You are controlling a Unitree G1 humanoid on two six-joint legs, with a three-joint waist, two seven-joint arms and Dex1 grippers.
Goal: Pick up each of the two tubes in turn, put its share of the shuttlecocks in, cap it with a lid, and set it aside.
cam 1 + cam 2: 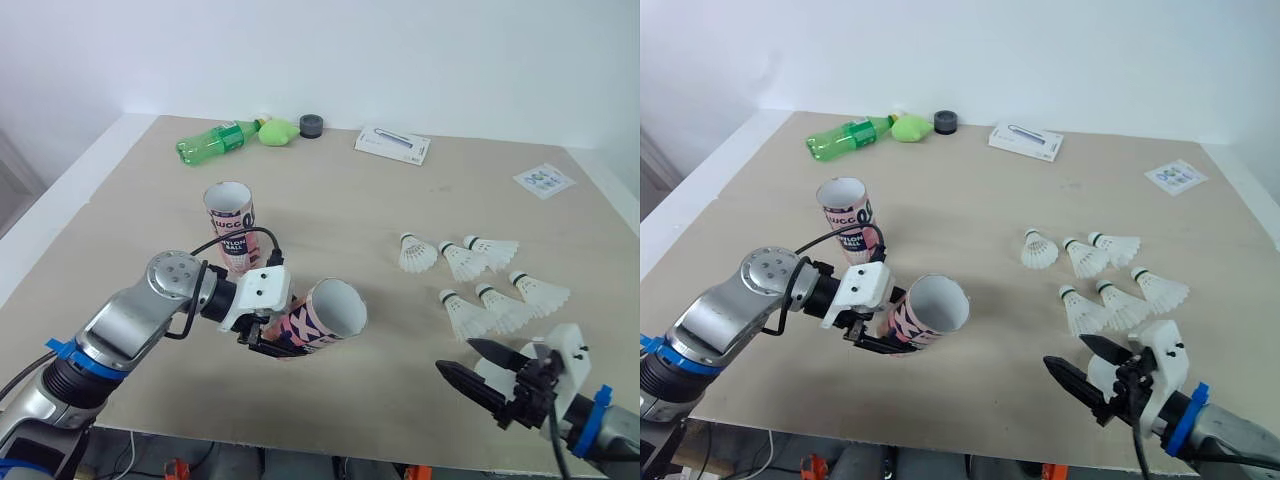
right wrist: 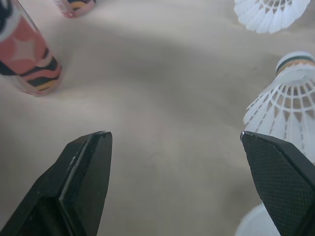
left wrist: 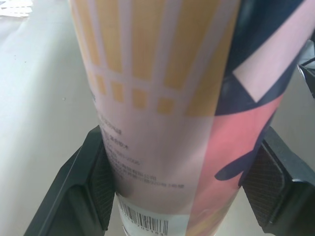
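- Firmly, the left gripper (image 1: 272,338), at the lower middle-left of the head view, pinches a pink, navy and orange printed cardboard tube (image 1: 320,322) between its two black fingers. The tube is tilted, with its open mouth pointing to the right and a little upward.
- A second printed tube (image 1: 230,225) stands upright on the pale wooden tabletop (image 1: 340,200), just above the held one in the frame.
- Six white feather shuttlecocks (image 1: 503,308) lie in two rows at the centre right.
- The right gripper (image 1: 458,357), at the lower right, has its fingers spread apart, near the lowest shuttlecocks.
- At the upper left lie a green plastic bottle (image 1: 215,142) and a dark grey round cap (image 1: 311,124).
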